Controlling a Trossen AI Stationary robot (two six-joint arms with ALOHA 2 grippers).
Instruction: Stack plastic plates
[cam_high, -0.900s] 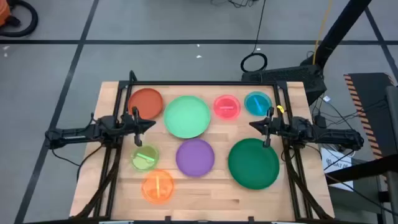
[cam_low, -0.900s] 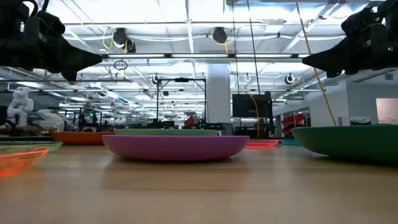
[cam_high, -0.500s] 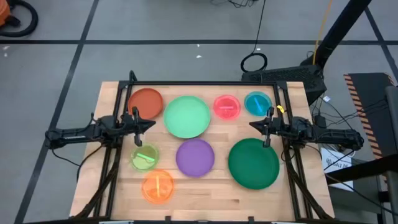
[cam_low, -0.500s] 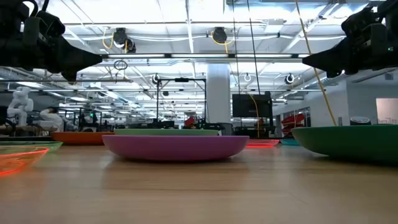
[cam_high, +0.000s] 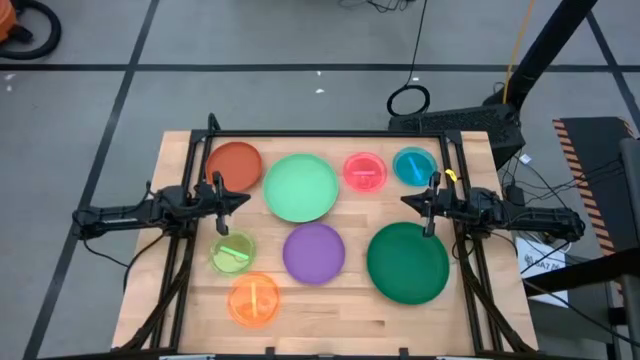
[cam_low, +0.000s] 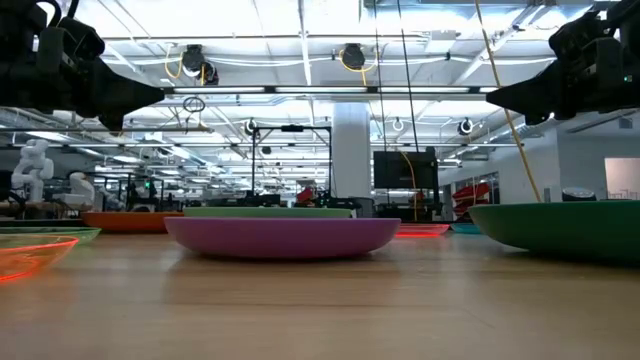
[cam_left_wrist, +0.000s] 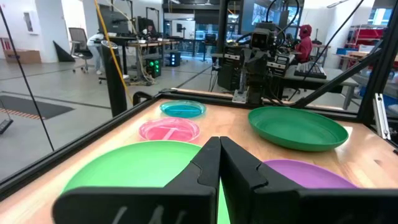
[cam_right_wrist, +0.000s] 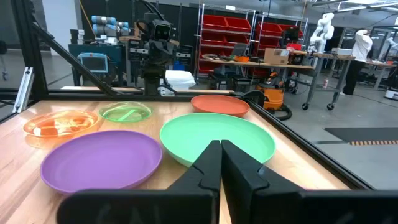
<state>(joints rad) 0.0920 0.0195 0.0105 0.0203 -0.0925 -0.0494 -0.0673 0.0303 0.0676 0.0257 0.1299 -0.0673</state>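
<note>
Eight plates lie apart, each flat on the wooden table. Far row: orange-red, mint green, small pink, small blue. Nearer: small lime, purple, dark green, small orange. My left gripper is shut and empty, raised above the table's left side between the orange-red and lime plates. My right gripper is shut and empty, raised at the right, above the dark green plate's far edge. Both wrist views show shut fingertips, left and right.
A black frame rail runs along the table's far edge and down both sides. Bare wood lies along the near edge. People and workbenches show in the room beyond the table.
</note>
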